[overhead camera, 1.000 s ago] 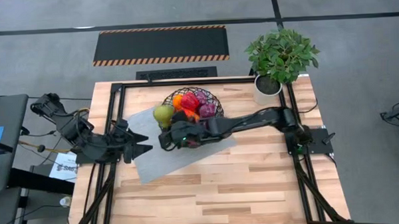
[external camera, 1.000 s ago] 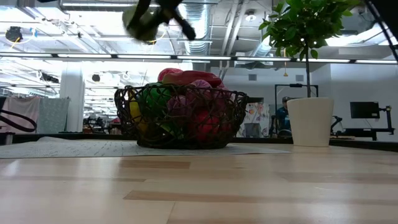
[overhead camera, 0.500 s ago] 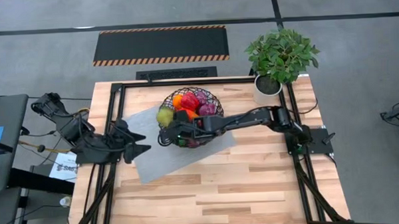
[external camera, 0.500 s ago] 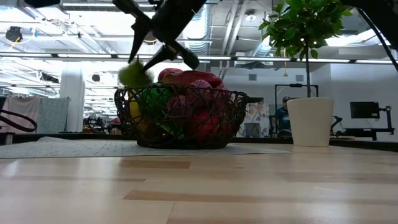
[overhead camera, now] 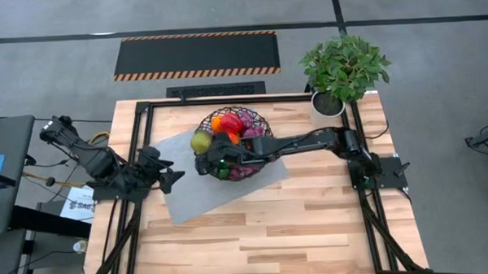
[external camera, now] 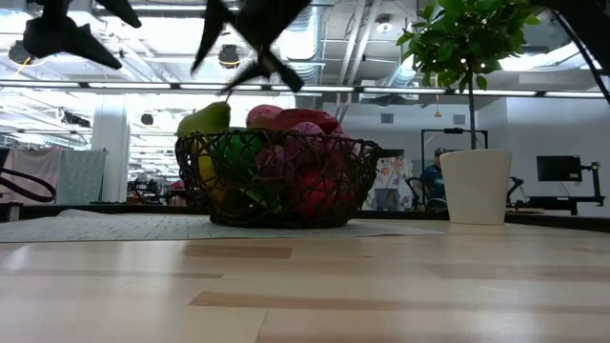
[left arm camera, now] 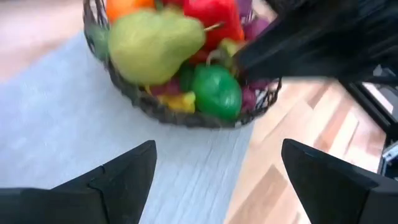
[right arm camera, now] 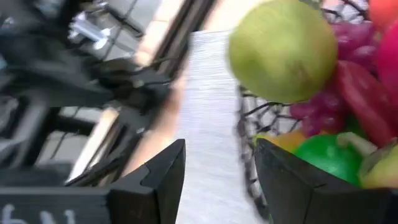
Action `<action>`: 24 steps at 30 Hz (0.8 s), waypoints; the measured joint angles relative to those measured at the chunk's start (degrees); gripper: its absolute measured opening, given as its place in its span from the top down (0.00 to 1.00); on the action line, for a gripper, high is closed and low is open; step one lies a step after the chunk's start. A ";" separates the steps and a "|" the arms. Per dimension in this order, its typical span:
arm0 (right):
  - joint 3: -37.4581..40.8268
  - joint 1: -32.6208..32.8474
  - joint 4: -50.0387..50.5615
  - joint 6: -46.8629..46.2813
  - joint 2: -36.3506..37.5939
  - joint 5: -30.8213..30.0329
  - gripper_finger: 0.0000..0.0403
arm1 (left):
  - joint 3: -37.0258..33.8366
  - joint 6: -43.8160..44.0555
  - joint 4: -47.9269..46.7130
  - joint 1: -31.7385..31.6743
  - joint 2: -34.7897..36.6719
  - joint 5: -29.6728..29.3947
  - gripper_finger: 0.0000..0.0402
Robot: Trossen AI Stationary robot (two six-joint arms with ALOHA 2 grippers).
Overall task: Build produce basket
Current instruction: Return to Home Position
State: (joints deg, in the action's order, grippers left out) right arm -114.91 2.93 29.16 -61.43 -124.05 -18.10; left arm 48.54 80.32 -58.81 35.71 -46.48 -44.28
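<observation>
On the grey mat (overhead camera: 189,200) stood the round black wire basket (external camera: 355,186), heaped with red, orange, purple and green produce; a yellow-green pear (overhead camera: 200,141) sat at its rim toward the left arm; the right gripper (right arm camera: 219,144) hung just beside the pear, fingers spread, empty; the left gripper (left arm camera: 217,146) hovered at the mat's edge, fingers wide apart.

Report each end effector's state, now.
Left end effector: open, holding nothing.
Right end effector: open, holding nothing; the pear rests at the edge of the basket.
</observation>
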 joint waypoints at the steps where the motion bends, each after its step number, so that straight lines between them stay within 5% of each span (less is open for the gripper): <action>1: 0.02 0.15 0.97 0.66 1.33 0.50 0.48 | -0.39 0.62 0.39 0.01 -0.03 1.07 0.17; 5: 0.02 0.92 1.82 4.90 6.87 1.75 0.48 | -0.17 -0.52 3.78 0.08 0.57 4.79 0.17; 17: 0.00 4.58 15.99 30.22 32.99 6.08 0.48 | 14.45 -23.46 9.19 0.08 6.18 6.50 0.17; 24: 7.25 8.12 15.30 42.90 47.07 -9.66 0.48 | 15.08 -39.75 12.85 0.08 9.53 4.99 0.17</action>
State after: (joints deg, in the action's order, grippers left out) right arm -107.66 11.05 44.46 -18.54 -76.98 -27.76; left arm 63.61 40.57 -45.96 35.79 -36.95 -39.29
